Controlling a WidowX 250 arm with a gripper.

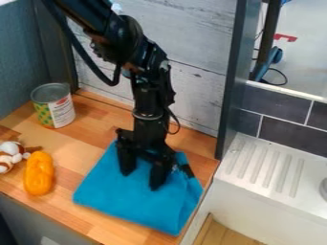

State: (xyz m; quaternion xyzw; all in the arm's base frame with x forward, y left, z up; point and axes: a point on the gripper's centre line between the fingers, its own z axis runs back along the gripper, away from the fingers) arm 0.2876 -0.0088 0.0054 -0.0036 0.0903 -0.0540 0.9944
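Two fingers spread over one blue cloth

I see my black gripper (142, 180) with its two fingers spread apart, right over the folded blue cloth (125, 203). I can't tell if they touch it. The cloth lies flat on the wooden counter (83, 165), and its bottom corner is near the counter's edge. Wood shows between the cloth and the orange toy (39, 173) on the left of my view. Beside that toy is one brown and white toy (11, 152). One tin can (53, 106) stands farther back, near the corner. Behind is a pale board wall (188, 40); a white sink (271, 174) is on the right.
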